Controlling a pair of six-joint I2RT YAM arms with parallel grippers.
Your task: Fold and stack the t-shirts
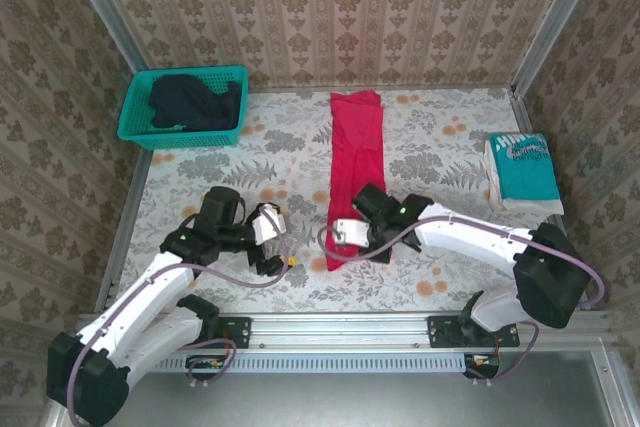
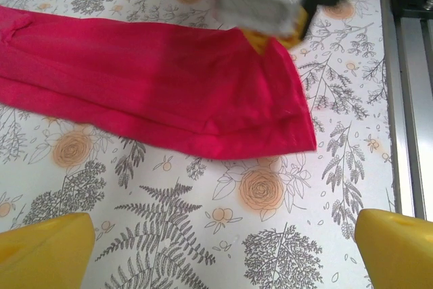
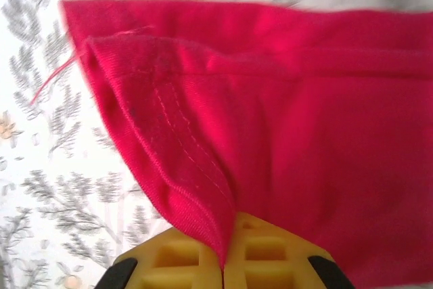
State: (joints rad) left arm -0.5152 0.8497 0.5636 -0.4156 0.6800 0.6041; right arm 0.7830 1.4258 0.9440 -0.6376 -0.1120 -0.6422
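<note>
Because the red-pink t-shirt (image 1: 355, 142) looks soft, light and limp, its hem seems the sensible hold. The right pincer (image 3: 223, 262) is clamped on that hem, cloth stretching away ahead of it. The left pincer (image 1: 272, 239) gapes wide, empty, just beside the hem.

Bright red-pink cloth t-shirt (image 1: 355, 162), a long narrow folded strip, lies mid floral-print table (image 1: 440, 162); teal white-printed t-shirt (image 1: 525, 167), folded flat, at its right edge; navy-black t-shirt (image 1: 195, 102), crumpled, far-left corner.
</note>
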